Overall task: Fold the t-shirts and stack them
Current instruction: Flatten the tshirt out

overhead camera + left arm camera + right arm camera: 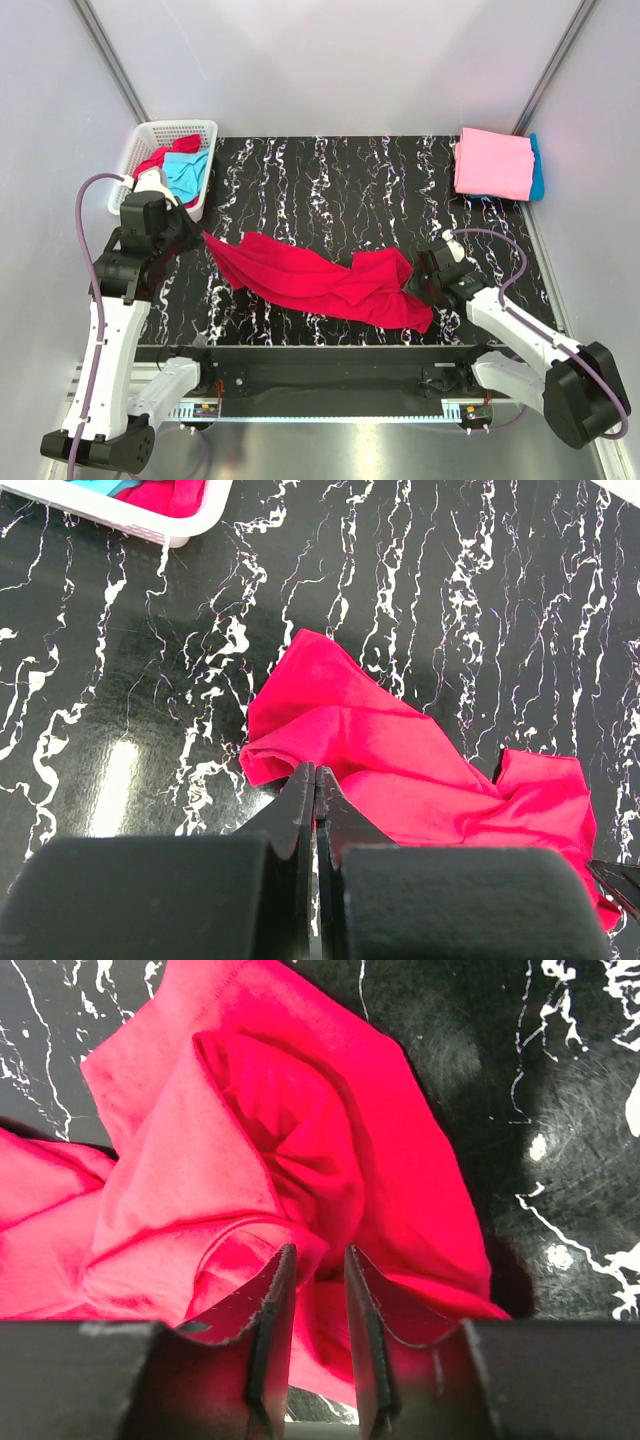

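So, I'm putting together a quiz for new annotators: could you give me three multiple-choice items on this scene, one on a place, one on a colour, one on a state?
1. Where does the folded pink t-shirt lie?
A. in the basket
B. at the table's far right corner, on a turquoise t-shirt
C. at the table's near edge

2. What colour is the t-shirt crumpled between the two arms?
A. turquoise
B. pink
C. red

3. How is the left gripper?
A. shut on the red t-shirt's end
B. wide open over the basket
C. shut on the pink t-shirt

Key:
1 B, the top view shows pink lying on turquoise in that corner.
2 C, all three views show red cloth.
3 A, its fingers meet on the cloth's edge.
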`<move>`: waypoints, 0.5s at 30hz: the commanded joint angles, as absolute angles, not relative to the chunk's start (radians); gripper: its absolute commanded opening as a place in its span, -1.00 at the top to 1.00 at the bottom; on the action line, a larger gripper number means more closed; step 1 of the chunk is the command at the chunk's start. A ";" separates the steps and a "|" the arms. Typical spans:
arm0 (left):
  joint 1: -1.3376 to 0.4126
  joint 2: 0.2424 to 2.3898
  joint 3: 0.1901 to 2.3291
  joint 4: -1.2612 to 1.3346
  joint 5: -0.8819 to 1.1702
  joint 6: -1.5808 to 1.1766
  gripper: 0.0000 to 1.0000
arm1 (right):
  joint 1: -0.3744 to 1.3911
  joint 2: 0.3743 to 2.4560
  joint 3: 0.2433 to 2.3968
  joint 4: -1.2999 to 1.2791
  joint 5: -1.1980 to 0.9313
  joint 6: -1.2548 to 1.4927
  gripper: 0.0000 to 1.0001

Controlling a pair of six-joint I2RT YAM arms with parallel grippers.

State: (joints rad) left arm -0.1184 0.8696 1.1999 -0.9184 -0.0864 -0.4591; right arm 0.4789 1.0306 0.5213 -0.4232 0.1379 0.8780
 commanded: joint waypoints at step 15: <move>-0.121 0.850 1.197 -0.870 -0.112 -0.428 1.00 | 0.482 1.111 0.549 -0.322 0.135 0.864 1.00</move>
